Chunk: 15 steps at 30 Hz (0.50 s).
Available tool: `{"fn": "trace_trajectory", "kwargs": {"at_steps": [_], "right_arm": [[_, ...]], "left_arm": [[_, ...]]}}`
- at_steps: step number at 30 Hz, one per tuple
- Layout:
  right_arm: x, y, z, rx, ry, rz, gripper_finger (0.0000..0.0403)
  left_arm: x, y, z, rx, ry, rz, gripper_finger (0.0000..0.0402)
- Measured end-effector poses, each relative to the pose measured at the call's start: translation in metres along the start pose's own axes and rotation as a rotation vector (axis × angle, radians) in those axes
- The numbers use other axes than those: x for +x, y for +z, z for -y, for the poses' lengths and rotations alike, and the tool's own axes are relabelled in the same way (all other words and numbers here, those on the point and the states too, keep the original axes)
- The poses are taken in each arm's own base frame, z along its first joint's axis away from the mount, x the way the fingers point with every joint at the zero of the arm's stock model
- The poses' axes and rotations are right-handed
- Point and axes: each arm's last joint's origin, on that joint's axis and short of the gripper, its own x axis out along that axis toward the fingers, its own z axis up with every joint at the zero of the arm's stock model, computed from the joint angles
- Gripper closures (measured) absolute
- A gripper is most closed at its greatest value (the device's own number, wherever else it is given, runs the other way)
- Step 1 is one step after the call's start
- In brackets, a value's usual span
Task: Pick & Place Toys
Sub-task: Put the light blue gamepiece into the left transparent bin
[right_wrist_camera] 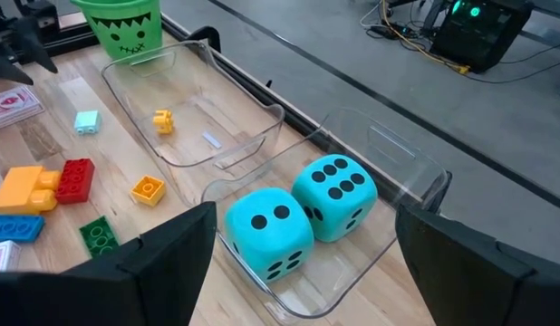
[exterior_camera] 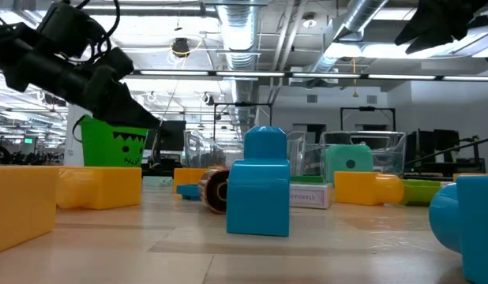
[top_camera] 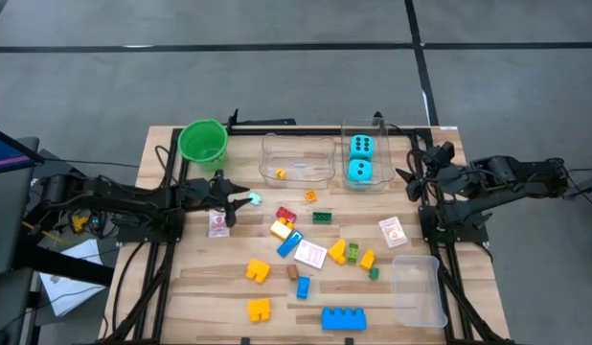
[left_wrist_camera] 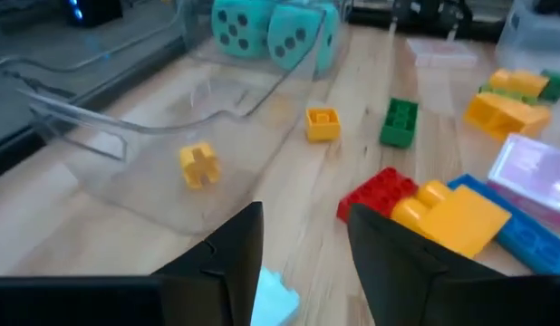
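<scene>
At left gripper (top_camera: 240, 198): jaws released, clamping nothing, hanging low over the table (top_camera: 200, 297). Down in the gap between its fingers (left_wrist_camera: 227, 263), a pale cyan block (left_wrist_camera: 273, 294), lying flat on the wood, not pinched. Straight ahead of these jaws, a clear tub (top_camera: 269, 158) with one small yellow piece (left_wrist_camera: 199, 165) on its floor. Just past the tub's near edge, ahead and to one side of the jaws, an orange block (left_wrist_camera: 323, 123) and a green block (left_wrist_camera: 399, 121), close to each other but apart. Nearer, beside the outer finger, a red block (left_wrist_camera: 378, 192) touching a yellow block (left_wrist_camera: 454, 213). Behind the jaws, near the wrist, a card (top_camera: 218, 224) face up on the table. Off to the side, beyond the tub's corner, a green bucket (top_camera: 202, 141), upright.

At right gripper (top_camera: 411, 177): jaws released too, spread wide, holding nothing, raised beside the second tub (top_camera: 382, 153). Framed between these spread fingers (right_wrist_camera: 171, 258), two dice (right_wrist_camera: 303, 213), side by side and touching inside that tub, dots up. More blocks and cards scattered over the middle of the table, well apart from both pairs of jaws
</scene>
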Motion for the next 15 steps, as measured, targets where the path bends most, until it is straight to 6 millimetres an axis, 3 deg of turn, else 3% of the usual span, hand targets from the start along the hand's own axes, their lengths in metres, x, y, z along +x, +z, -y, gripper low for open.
{"fn": "trace_trajectory", "kwargs": {"at_steps": [8, 15], "right_arm": [[0.000, 0.000, 0.000, 0.005, 0.002, 0.004, 0.0072], [0.000, 0.001, 0.000, 0.005, 0.003, 0.004, 0.0072]], "left_arm": [[0.014, -0.011, 0.002, 0.012, 0.019, -0.056, 0.0184], [0.043, -0.013, 0.005, 0.077, 0.078, -0.166, 0.0109]]}}
